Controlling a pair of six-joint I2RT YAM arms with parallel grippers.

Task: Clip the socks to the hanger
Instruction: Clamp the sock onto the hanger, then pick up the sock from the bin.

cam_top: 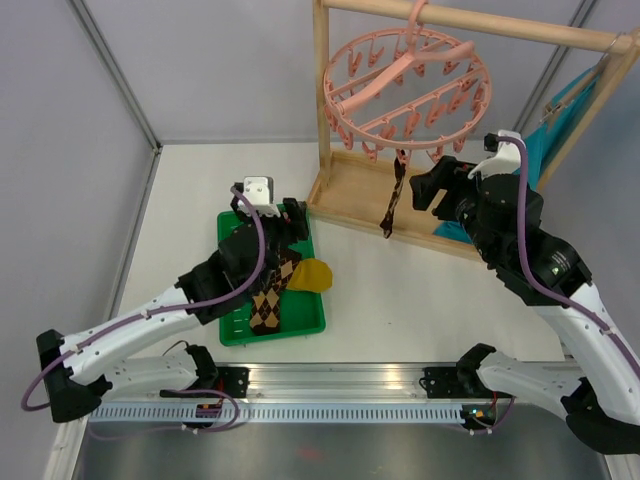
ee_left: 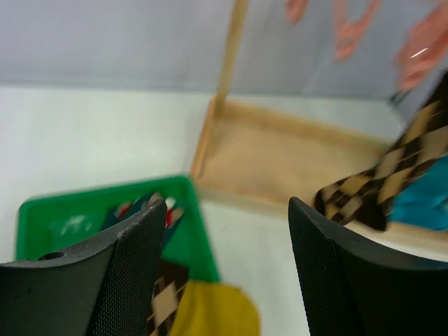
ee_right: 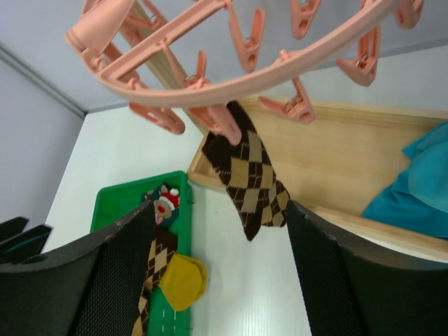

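Socks are in two places. One brown-and-tan hanging sock [ee_right: 246,175] is pinched in a clip on the pink hanger [cam_top: 405,90], which hangs from the wooden rack [cam_top: 322,120]. The others lie in the green tray [cam_top: 305,318]: a checked sock [cam_top: 270,295], a yellow sock [cam_top: 312,275] poking over the edge, and a teal sock [ee_right: 164,203] with a small red-and-white figure. The left gripper [ee_left: 227,273] is over the tray, fingers apart, holding nothing. The right gripper [ee_right: 220,280] is near the hanging sock, wide apart and empty too.
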